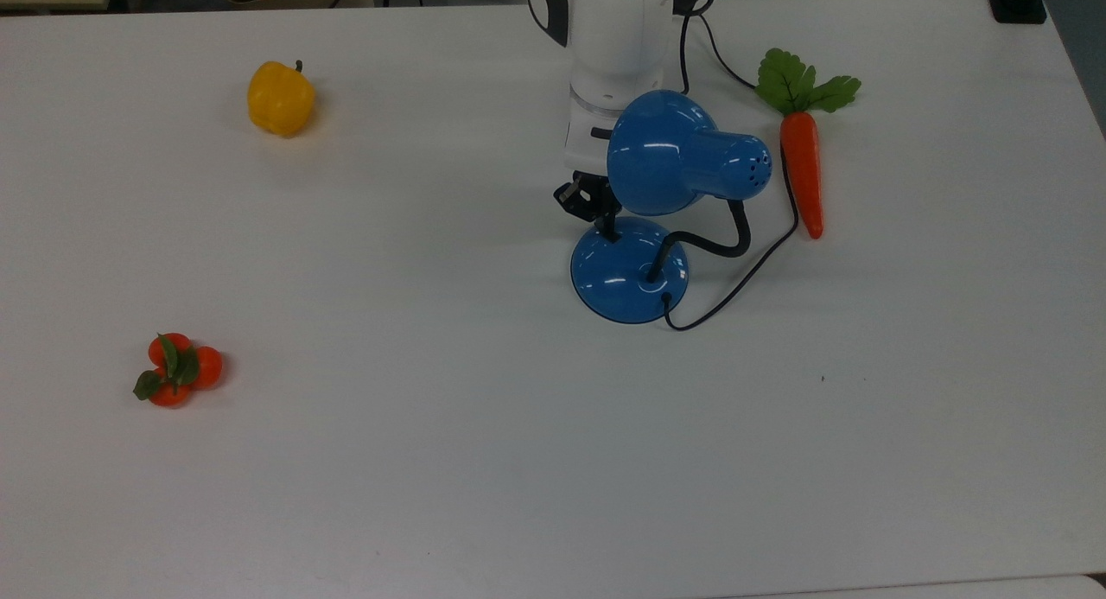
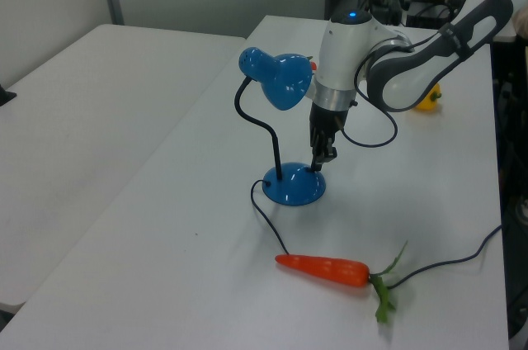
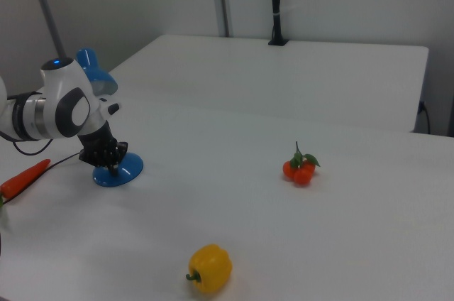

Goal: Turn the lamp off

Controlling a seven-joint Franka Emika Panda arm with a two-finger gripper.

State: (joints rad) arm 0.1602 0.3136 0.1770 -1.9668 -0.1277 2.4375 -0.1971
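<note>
Nearest the lower edge of the top view, a cluster of small red tomatoes with green leaves lies on the white table (image 1: 432, 461), well toward the top view's left. Farther up, near the middle of the table, stands the lamp (image 1: 644, 227): its round blue base (image 1: 622, 275) rests flat on the surface, a black gooseneck (image 1: 717, 240) curves up from the base, and the blue dome shade (image 1: 670, 154) hangs above the base's far rim. No bright pool of light falls on the table around the base, and the shade's opening is dark in the left view. A black cord (image 1: 734, 288) leaves the base and runs past the carrot (image 1: 802, 171), which lies to the top view's right of the lamp. The gripper (image 1: 610, 227) points straight down, its black fingers drawn together with no visible gap, their tip meeting the far edge of the base. Above it, the white wrist rises upright, and in the left view the arm (image 2: 412, 69) bends away toward the left view's right. Farthest off, toward the top view's upper left, sits a yellow bell pepper (image 1: 279, 98).
</note>
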